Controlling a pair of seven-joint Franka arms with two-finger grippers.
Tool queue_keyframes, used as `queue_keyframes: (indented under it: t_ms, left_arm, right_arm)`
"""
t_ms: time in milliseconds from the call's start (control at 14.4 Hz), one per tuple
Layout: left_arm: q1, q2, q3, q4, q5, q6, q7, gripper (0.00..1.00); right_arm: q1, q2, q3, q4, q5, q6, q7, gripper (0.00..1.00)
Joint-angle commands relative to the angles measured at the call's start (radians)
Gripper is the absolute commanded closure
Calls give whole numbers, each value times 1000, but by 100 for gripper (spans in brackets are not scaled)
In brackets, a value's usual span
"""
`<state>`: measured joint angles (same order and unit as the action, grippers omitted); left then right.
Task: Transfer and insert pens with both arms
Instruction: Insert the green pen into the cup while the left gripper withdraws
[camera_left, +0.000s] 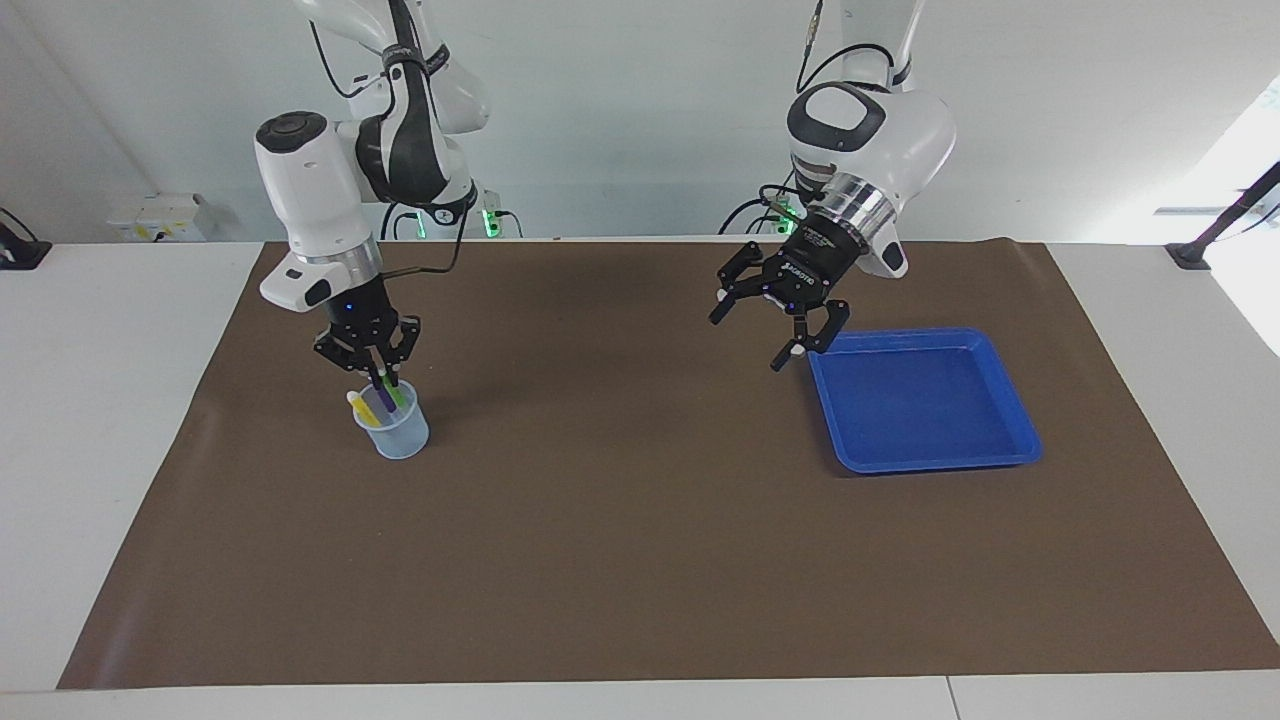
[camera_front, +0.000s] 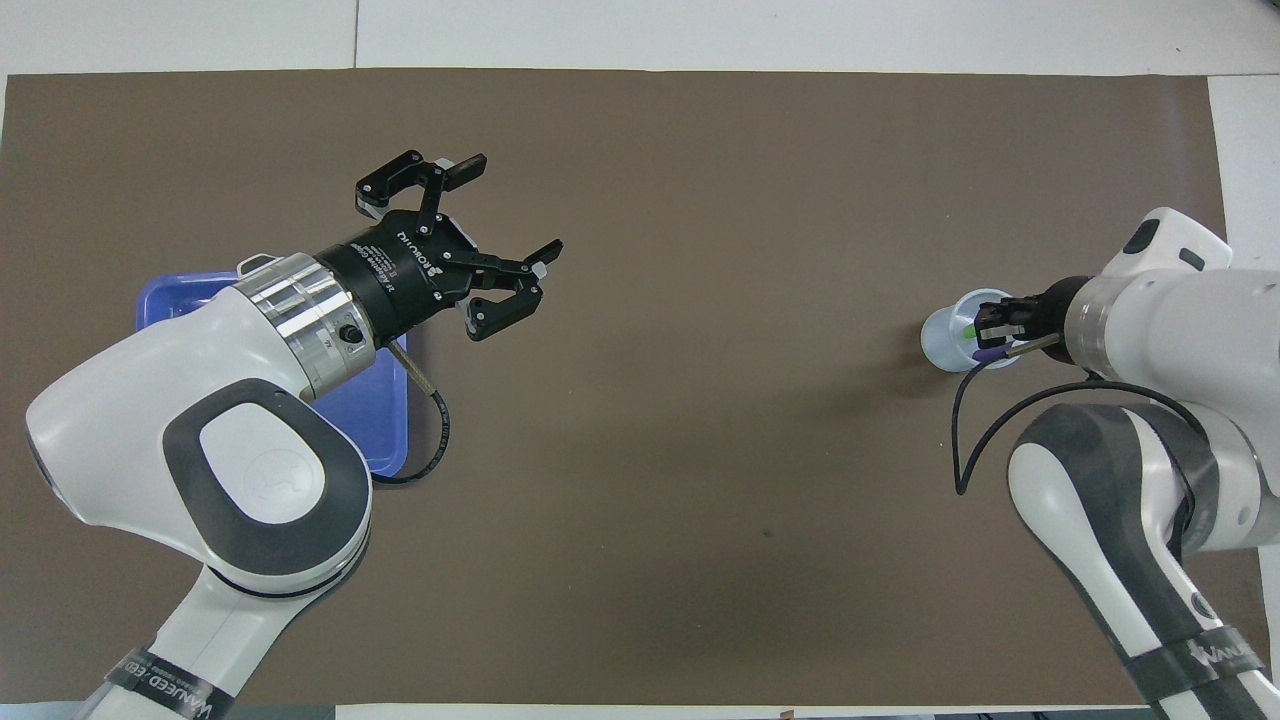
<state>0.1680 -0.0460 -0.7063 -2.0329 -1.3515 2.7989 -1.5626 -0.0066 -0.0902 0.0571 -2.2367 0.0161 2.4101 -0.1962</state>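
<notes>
3 pens, green (camera_left: 397, 393), purple (camera_left: 384, 395), yellow (camera_left: 359, 406), in 1 cup (camera_left: 395, 431); right gripper (camera_left: 380, 372) over cup pinches green; left gripper (camera_left: 752, 328), fingers spread, over mat by 1 blue tray (camera_left: 1010, 418).

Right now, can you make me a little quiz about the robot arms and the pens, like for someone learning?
1. Which gripper is shut on the green pen?
2. True or false: the blue tray has pens lying in it.
3. Which pens already stand in the clear cup?

Key:
1. The right gripper, directly over the cup, lowering the pen in.
2. False. It shows only bare blue; the left gripper hangs open above the mat by the tray's corner.
3. The purple pen and the yellow pen.
</notes>
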Motion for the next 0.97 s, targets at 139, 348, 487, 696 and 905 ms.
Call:
queue_keyframes:
  t_ms: [139,348,487,696,905]
  left_arm:
    - [-163,11,287,12,312,-208,33,0]
    - [-177,17,447,89,570,-494,58,0]
    - [-185,34,491,144,729,-609,93,0]
    - [-193,34,525,158,872,-731,228,0]
    - [-193,35,577,207,963,-890,451,0]
  right_arm:
    - [-9,30,-16,-44,-15,99,-20,100]
    - [-9,46,-17,-67,-15,152,-19,100]
    - [-9,47,-16,-70,-13,153,-19,100]
    - [-9,47,-16,-69,-13,153,-15,100]
    - [-9,47,-16,-67,-12,153,-8,49]
